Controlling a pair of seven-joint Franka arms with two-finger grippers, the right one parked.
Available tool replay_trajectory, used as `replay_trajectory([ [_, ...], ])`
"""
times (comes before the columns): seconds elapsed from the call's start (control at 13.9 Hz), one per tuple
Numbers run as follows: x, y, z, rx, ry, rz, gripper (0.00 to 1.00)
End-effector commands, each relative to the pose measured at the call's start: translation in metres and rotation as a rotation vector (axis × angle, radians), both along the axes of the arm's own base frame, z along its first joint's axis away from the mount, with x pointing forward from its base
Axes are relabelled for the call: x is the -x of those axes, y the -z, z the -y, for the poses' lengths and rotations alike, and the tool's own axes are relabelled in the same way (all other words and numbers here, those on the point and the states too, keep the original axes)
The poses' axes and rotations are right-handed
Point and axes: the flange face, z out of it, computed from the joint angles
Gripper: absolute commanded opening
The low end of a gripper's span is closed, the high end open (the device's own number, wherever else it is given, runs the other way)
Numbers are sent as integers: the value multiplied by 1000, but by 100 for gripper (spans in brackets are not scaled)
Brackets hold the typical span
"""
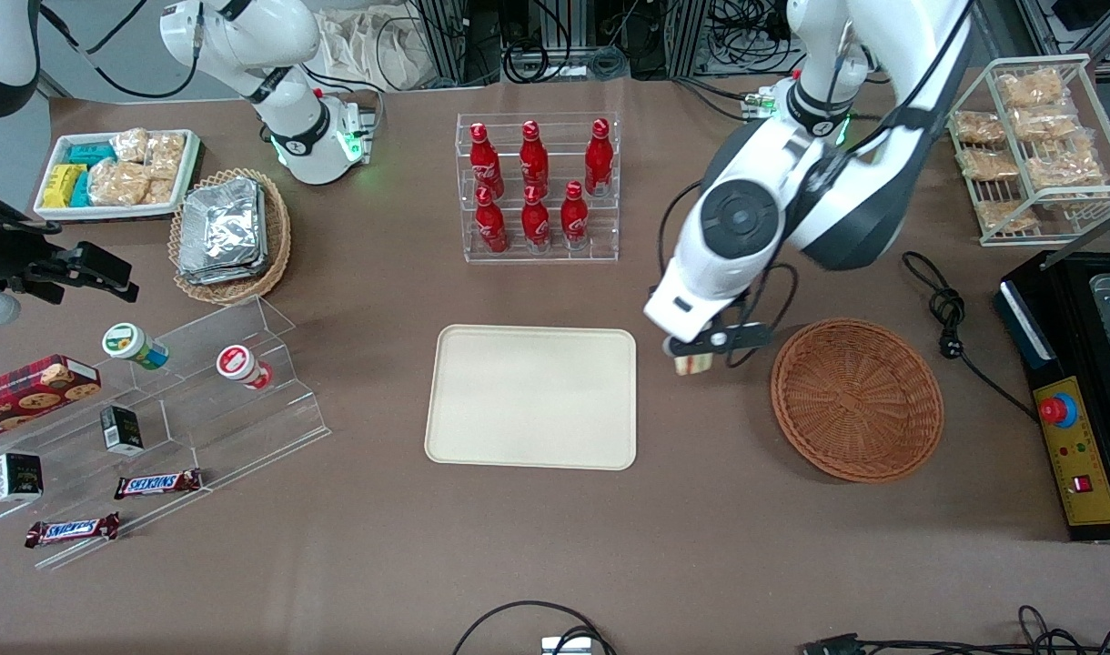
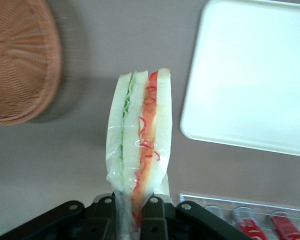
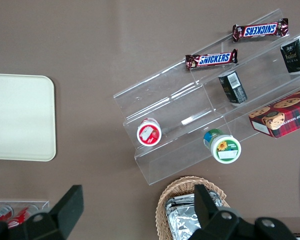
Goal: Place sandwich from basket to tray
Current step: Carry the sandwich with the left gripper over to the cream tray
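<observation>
My left gripper (image 1: 696,350) is shut on the sandwich (image 1: 691,364), a wrapped wedge of white bread with green and red-orange filling, clearly seen in the left wrist view (image 2: 140,135). It hangs above the bare table between the reddish-brown wicker basket (image 1: 857,398) and the cream tray (image 1: 532,398), close to the tray's edge. The basket (image 2: 20,60) holds nothing. The tray (image 2: 250,75) holds nothing.
A clear rack of red bottles (image 1: 537,186) stands farther from the front camera than the tray. A black cable (image 1: 951,318) and a control box (image 1: 1074,455) lie toward the working arm's end. A stepped acrylic display with snacks (image 1: 155,428) lies toward the parked arm's end.
</observation>
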Motion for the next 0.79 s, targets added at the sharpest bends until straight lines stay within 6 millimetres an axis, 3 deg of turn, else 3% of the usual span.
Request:
replay_trajectory([
  [0.0,-18,34,46,2,8,38,7],
  [0.22,-13,85,79,-31,19,120,8],
  [0.51,-23,145,85,-26,74,165,19],
  [0.72,-24,171,87,-45,105,172,29],
])
